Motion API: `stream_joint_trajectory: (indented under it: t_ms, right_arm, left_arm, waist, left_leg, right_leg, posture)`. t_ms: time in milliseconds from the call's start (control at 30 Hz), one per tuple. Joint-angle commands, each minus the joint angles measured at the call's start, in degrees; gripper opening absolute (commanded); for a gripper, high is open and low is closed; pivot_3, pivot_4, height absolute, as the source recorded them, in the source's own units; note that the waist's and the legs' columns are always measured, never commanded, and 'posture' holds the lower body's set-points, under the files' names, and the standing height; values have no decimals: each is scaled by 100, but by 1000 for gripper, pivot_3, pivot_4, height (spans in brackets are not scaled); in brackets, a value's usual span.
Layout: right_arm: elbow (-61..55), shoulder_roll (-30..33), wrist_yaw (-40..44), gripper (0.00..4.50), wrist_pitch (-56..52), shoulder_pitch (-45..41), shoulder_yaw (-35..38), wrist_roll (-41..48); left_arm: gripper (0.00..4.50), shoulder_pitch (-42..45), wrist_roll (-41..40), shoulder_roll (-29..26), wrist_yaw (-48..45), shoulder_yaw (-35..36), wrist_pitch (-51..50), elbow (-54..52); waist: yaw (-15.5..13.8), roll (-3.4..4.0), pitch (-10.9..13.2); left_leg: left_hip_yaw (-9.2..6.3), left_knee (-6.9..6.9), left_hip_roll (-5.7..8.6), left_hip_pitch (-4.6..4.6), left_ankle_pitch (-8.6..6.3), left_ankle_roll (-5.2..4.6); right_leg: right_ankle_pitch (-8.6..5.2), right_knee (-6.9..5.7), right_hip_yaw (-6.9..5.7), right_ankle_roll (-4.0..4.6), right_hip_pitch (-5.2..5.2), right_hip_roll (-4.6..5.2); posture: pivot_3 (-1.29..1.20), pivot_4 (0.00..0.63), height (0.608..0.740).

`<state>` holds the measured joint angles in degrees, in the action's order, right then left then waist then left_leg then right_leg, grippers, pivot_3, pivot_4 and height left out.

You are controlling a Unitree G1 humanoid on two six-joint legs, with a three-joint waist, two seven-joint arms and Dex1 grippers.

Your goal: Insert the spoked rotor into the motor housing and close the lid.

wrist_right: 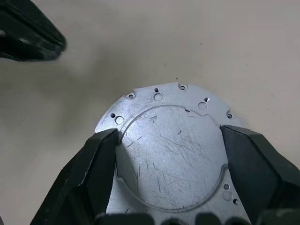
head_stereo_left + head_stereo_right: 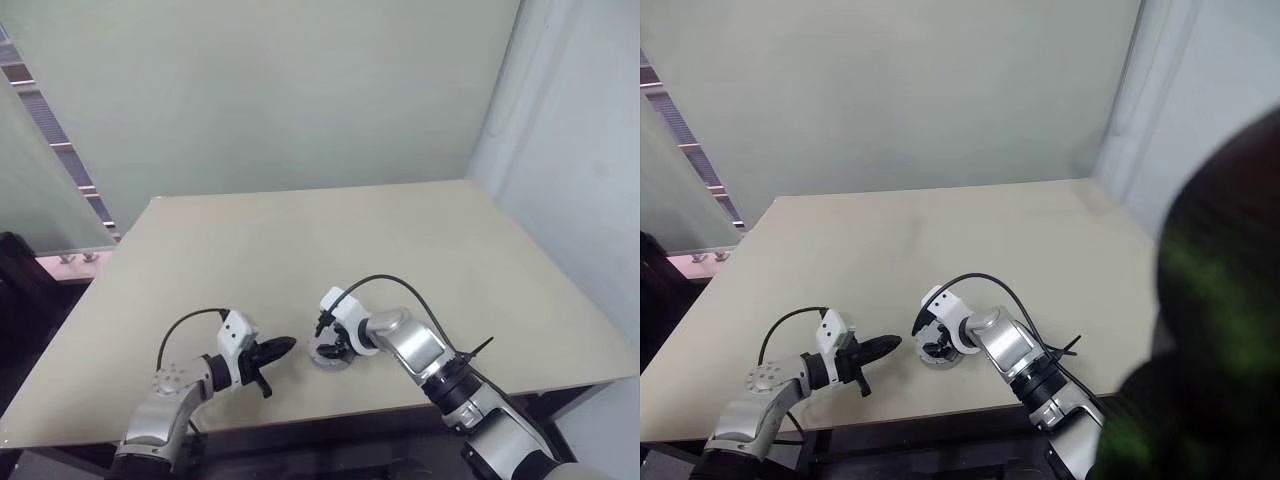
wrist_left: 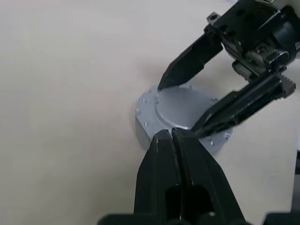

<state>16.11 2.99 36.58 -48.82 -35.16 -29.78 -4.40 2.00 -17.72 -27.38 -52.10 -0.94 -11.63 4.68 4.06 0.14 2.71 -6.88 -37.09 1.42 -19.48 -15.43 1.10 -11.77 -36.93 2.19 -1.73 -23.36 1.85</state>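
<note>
- Left eye view: the round metal part (image 2: 330, 353) lies on the beige table (image 2: 300, 250), near its front edge. The right pincer (image 2: 337, 348) is down on it. The left pincer (image 2: 285, 345) hovers just beside it, its tip pointing at the part.
- Right eye view: the same layout shows. The part sits under the right pincer, with the left pincer a short gap away. A dark blurred shape (image 2: 1210, 330) covers the right side of this view.
- Left wrist view: the left pincer is closed, its two black fingers (image 3: 159, 159) pressed together and empty, their tip at the edge of the grey disc. The right pincer's fingers (image 3: 187, 63) stand apart across the raised round centre of the part.
- Right wrist view: the right pincer is spread wide, one finger (image 1: 101, 154) on each side of the scratched raised centre, touching or nearly touching its edge. The flat rim carries small screw holes. I cannot tell whether this face is the lid or the housing.
</note>
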Motion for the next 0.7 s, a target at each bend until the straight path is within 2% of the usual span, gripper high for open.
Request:
stream_joint_trajectory:
  t_ms: [33, 400, 700]
  right_arm:
    - [210, 69, 30, 3270, -290, 117, -205, -58]
    - [196, 106, 51, 3270, -345, 85, -235, -48]
    - [293, -135, -244, 3270, -704, 46, 79, 47]
  left_arm:
    - [0, 243, 181, 72, 85, -116, 208, 109]
    - [0, 744, 969, 294, 282, -740, 450, 1134]
    - [0, 964, 1008, 461, 334, -720, 656, 1420]
  waist:
    - [2, -2, -2]
    - [-2, 8, -22]
    - [-1, 19, -31]
  left_leg:
    - [0, 0, 0, 0, 0, 0]
    - [-3, 2, 1, 0, 0, 0]
    - [-6, 1, 2, 2, 0, 0]
  right_leg:
    - [0, 0, 0, 0, 0, 0]
    - [1, 1, -1, -1, 3, 0]
    - [1, 1, -2, -2, 5, 0]
  posture:
    - [0, 0, 740]
    - [0, 0, 740]
    - [0, 0, 740]
